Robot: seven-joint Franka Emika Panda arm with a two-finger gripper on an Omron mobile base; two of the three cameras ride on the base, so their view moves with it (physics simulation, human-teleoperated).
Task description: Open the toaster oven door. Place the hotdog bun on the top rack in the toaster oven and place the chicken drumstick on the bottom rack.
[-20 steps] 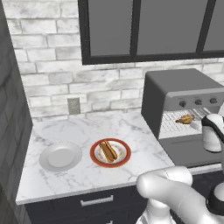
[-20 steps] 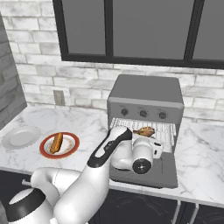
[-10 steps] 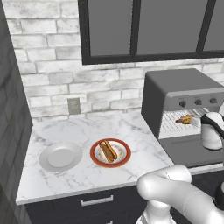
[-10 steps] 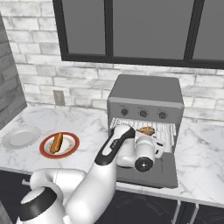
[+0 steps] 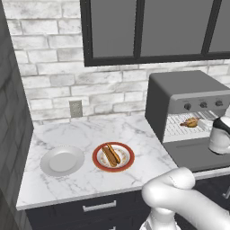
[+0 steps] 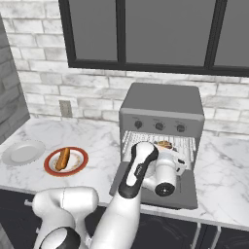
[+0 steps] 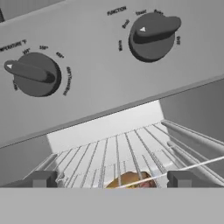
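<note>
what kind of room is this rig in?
A simulated kitchen, most likely: a marble counter against a white brick wall, a toaster oven with its door down, and a hotdog bun on a red-rimmed plate.

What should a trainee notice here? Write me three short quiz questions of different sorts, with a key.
1. True or false: the toaster oven door is shut.
2. Multiple choice: the hotdog bun lies A) on an oven rack, B) on the red-rimmed plate, C) on the bare counter.
3. Fill in: the food already inside the toaster oven is the ____.

Key
1. False: it hangs open, folded down flat.
2. B.
3. chicken drumstick.
</note>
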